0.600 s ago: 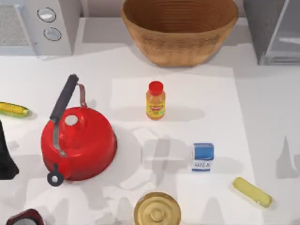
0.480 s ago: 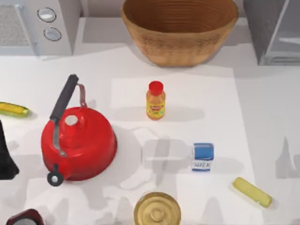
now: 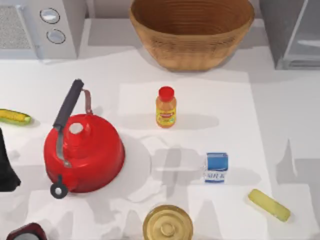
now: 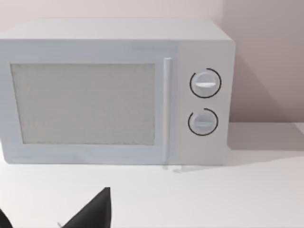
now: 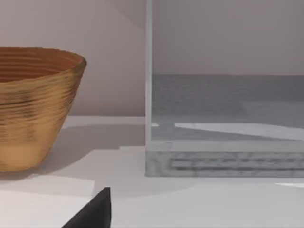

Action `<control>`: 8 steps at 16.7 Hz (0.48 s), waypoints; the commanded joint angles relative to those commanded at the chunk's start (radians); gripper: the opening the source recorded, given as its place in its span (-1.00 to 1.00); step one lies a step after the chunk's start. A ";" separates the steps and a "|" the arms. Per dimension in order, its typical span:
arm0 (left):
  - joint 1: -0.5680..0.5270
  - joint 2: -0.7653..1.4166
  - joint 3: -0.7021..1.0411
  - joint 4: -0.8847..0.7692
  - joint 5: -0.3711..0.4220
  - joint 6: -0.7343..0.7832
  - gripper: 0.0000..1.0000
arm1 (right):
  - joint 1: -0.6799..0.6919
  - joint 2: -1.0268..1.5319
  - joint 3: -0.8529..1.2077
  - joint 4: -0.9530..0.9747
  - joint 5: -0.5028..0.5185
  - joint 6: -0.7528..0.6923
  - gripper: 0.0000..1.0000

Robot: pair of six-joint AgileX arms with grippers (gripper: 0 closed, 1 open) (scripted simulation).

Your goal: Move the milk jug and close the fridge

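1. Your milk jug [image 3: 216,167] stands upright on the table [image 3: 280,115], right of centre, near side, nothing touching it.
2. The orange bottle [image 3: 166,107] is up-left of it; a yellow bar [image 3: 269,204] lies down-right.
3. The fridge [image 3: 292,32] is cut off at the far right corner.
4. Left arm [image 3: 6,167] sits at the left edge, and you can't tell how either gripper's fingers stand.
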 joint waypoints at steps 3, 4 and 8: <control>0.000 0.000 0.000 0.000 0.000 0.000 1.00 | 0.224 0.167 0.006 0.160 0.219 0.006 1.00; 0.000 0.000 0.000 0.000 0.000 0.000 1.00 | 0.287 0.217 0.009 0.210 0.279 0.008 1.00; 0.000 0.000 0.000 0.000 0.000 0.000 1.00 | 0.492 0.382 0.017 0.373 0.478 0.014 1.00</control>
